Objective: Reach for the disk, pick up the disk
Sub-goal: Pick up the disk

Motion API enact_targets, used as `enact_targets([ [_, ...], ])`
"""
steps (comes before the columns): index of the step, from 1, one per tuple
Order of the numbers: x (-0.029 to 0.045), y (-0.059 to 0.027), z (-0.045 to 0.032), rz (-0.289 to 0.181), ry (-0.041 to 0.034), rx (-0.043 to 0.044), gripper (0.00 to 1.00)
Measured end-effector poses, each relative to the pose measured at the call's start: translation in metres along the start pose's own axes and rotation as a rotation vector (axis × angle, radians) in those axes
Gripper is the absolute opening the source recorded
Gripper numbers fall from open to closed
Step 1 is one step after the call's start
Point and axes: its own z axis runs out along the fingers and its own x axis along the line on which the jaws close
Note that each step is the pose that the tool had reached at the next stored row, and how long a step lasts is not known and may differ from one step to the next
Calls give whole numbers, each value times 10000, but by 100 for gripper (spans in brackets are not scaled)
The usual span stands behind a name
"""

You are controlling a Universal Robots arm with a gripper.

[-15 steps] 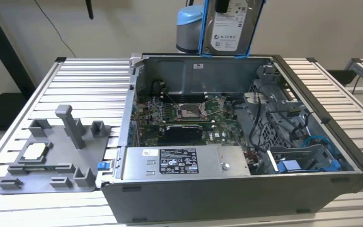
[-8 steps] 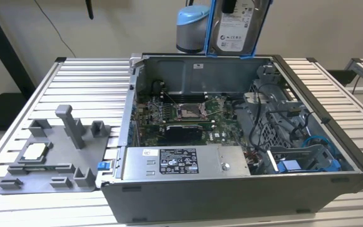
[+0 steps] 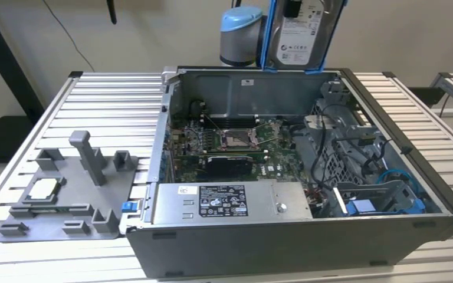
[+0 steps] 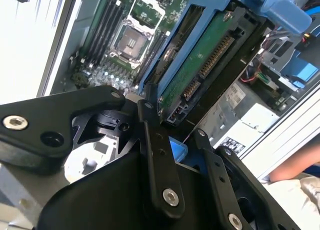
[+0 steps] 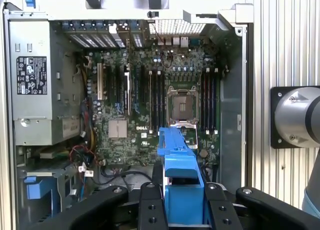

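Note:
The disk hangs upright above the back wall of the open computer case, showing its white barcode label and the blue frame along its edges. In the second wrist view the disk turns its green circuit board and connector end toward the camera, and my gripper is shut on it, with black fingers pressed against its sides. The first wrist view looks straight down: the disk's blue frame sticks out from my gripper over the motherboard.
The open case holds a motherboard, a power supply and a blue bracket. A grey fixture tray carries a small square chip. A person's arm is beside the table. An arm joint stands behind the case.

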Motion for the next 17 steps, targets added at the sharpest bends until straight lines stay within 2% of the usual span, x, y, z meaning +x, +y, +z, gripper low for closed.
enact_targets([
  [12,-5,-140,13,-1,0,0,0],
  [17,-6,-172,16,0,0,0,0],
])
